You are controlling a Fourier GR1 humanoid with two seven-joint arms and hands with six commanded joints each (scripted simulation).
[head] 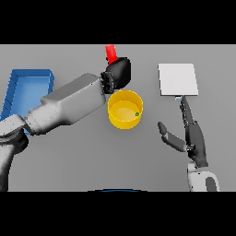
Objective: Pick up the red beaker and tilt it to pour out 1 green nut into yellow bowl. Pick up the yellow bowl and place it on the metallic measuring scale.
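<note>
Item: left robot hand (pixel 117 73), fingers clenched round the red beaker (pixel 110 53), which sticks up above it, tipped well over.
Item: yellow bowl (pixel 125 109), just below that hand on the bench (pixel 92 152); one green nut (pixel 137 114) inside, so pouring looks done.
Item: right robot hand (pixel 189 131), released, fingers straight and pointing toward the scale (pixel 178 79). The bowl lies to its left, between both hands; the scale sits just beyond its fingertips.
Judgement: the bowl must travel rightward to the scale.

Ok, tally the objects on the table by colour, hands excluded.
Red: 1, the red beaker, held by the left hand
Yellow: 1, the yellow bowl
Green: 1, the green nut inside the bowl
Blue: 1, the blue tray
White: 1, the measuring scale
Total: 5
</note>
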